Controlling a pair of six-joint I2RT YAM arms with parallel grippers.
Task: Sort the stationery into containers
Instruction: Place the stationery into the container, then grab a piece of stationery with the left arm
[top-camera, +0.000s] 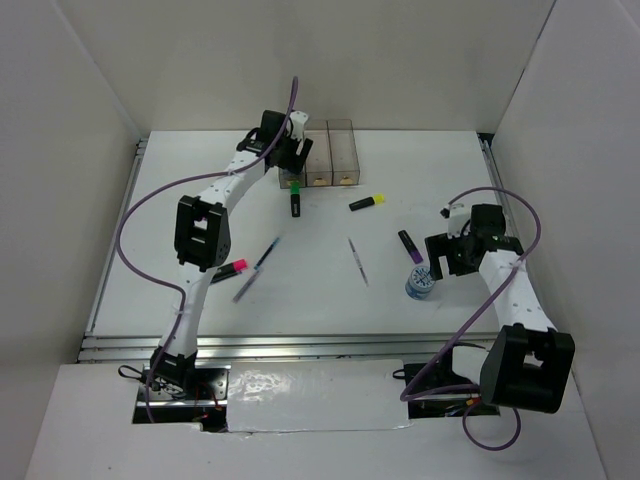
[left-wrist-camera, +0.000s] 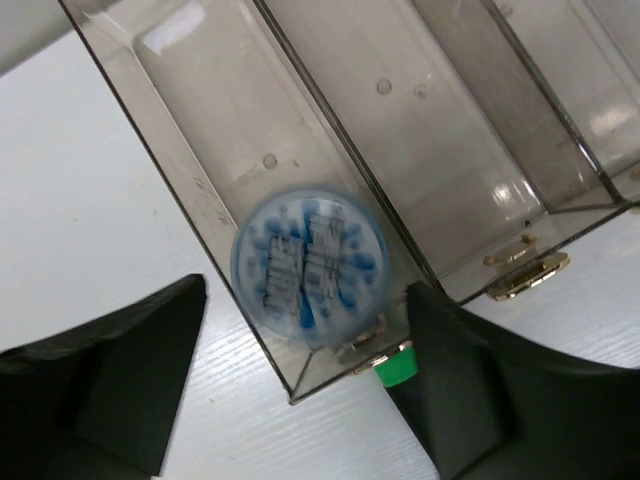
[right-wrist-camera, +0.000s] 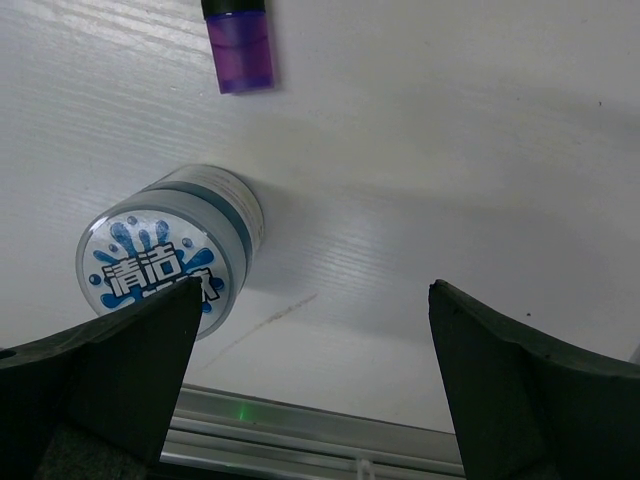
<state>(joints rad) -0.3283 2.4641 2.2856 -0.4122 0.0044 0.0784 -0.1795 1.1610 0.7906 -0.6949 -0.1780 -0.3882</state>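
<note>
Three joined clear brownish boxes (top-camera: 331, 154) stand at the table's back. My left gripper (top-camera: 288, 160) hangs open over the leftmost box (left-wrist-camera: 200, 150). A blurred blue-white round jar (left-wrist-camera: 308, 262) shows inside that box, below the open jaws of my left gripper (left-wrist-camera: 307, 290). A green-capped highlighter (top-camera: 296, 203) lies just in front of the boxes; its cap (left-wrist-camera: 396, 364) shows by the right finger. My right gripper (top-camera: 440, 266) is open and empty (right-wrist-camera: 312, 295) beside the second round jar (right-wrist-camera: 170, 265), which stands on the table (top-camera: 420, 283) at its left finger. The purple-capped highlighter (right-wrist-camera: 240, 45) lies just beyond.
A yellow-capped highlighter (top-camera: 367, 203), a pink-capped one (top-camera: 231, 269) and thin pens (top-camera: 266, 254) (top-camera: 357, 260) (top-camera: 245, 287) lie across the middle. White walls enclose the table. A metal rail (right-wrist-camera: 300, 420) runs along the table's near edge.
</note>
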